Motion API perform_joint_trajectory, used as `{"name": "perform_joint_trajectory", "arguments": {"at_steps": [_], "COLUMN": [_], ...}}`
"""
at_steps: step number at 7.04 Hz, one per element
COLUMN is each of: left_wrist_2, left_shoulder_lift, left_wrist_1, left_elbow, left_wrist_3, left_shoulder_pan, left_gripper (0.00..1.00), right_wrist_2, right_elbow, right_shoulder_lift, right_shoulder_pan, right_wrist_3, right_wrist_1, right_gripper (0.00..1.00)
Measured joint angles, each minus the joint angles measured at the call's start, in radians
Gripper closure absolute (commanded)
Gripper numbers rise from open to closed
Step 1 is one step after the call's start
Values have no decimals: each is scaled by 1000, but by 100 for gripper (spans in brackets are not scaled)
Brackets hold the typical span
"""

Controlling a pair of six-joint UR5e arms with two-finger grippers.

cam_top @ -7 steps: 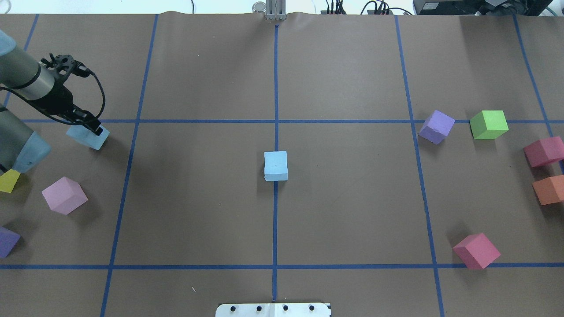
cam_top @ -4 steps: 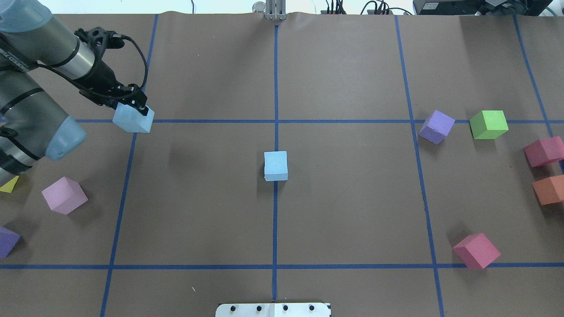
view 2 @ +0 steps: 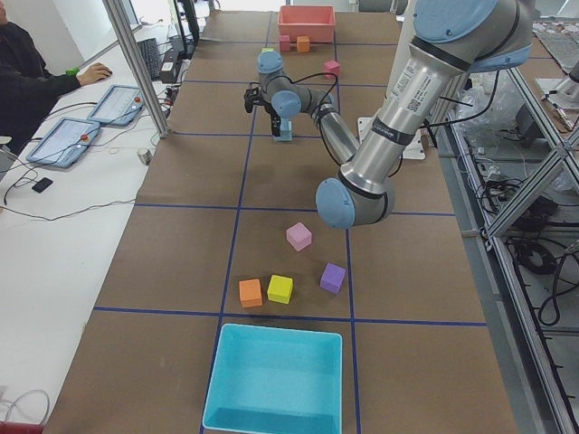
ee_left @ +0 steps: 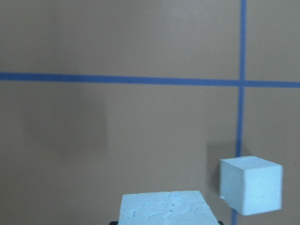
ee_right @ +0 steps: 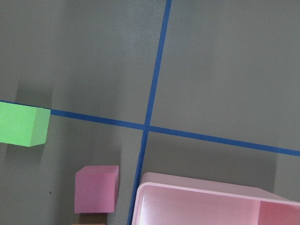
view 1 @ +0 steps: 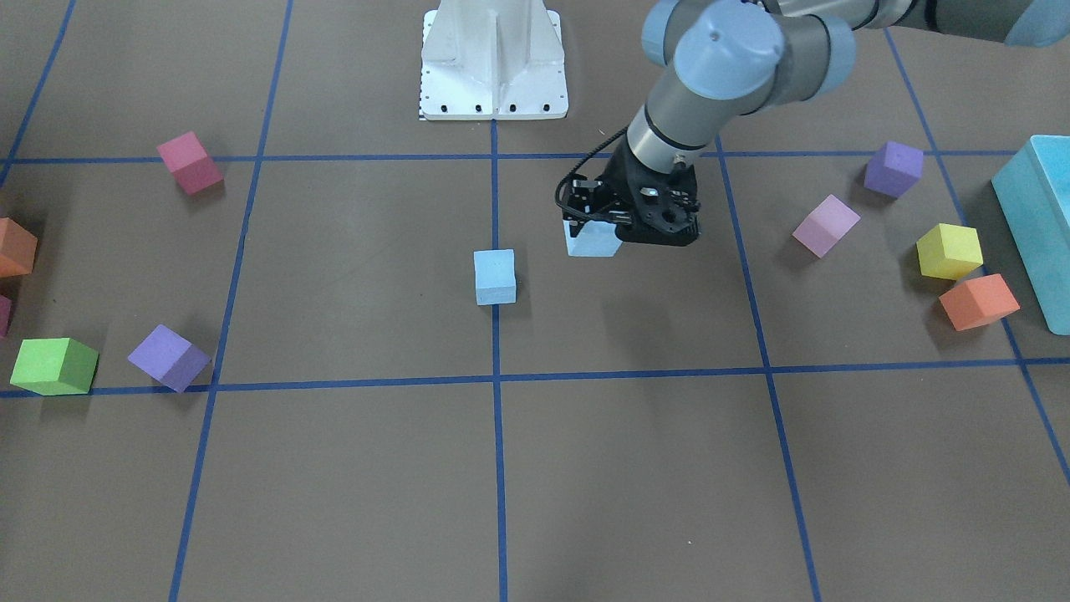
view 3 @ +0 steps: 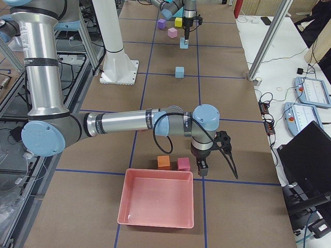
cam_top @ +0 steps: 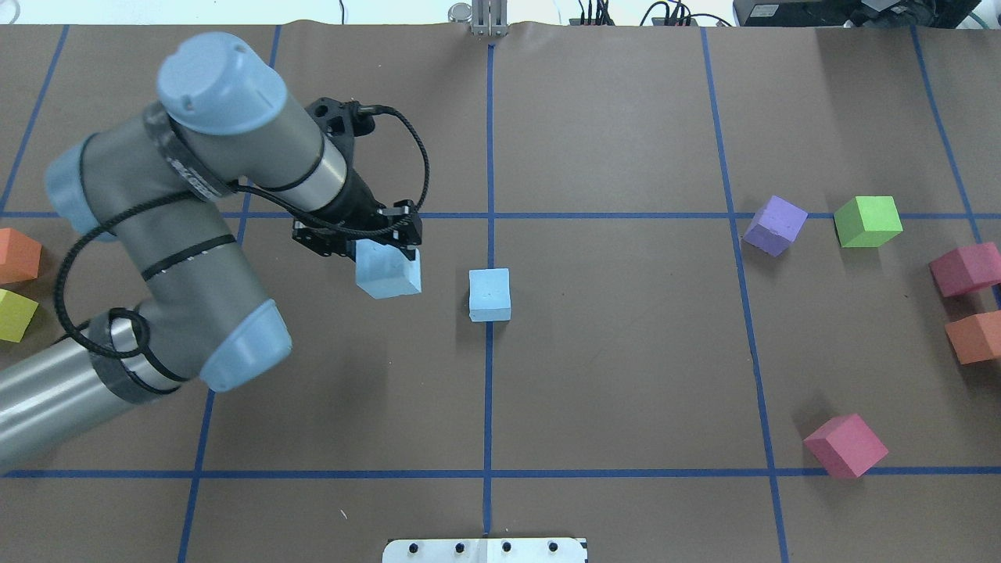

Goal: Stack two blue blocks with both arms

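Overhead exterior, left gripper (cam_top: 386, 250) clamped on blue block (cam_top: 389, 275)

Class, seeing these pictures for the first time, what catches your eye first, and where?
The big left arm reaches over the middle of the table, its claw gripping a pale blue block clear of the surface. A second blue block sits nearby on the centre tape line.

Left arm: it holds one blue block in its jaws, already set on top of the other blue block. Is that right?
No. The held block is in the jaws of the left arm, but not on top of the other block: the overhead view shows them side by side, with a gap between.
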Motion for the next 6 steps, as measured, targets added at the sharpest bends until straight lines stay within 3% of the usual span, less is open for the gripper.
{"name": "perform_joint_trajectory", "arguments": {"at_steps": [2, 4, 6], "left_wrist_2": [80, 97, 109], "left_shoulder_lift": [-108, -229, -254], "left_wrist_1": [33, 35, 37], "left_elbow": [60, 200, 248], "left_wrist_3": [-54, -50, 9], "left_shoulder_pan": [82, 98, 97], "left_gripper": [32, 33, 33], "right_wrist_2": [0, 0, 0], "right_elbow": [-1, -3, -5], "right_shoulder_lift": [0, -1, -1], "right_shoulder_pan": [0, 0, 0], "right_wrist_3": [-1, -1, -2], "right_wrist_1": [0, 0, 0], "right_gripper": [0, 0, 0]}}
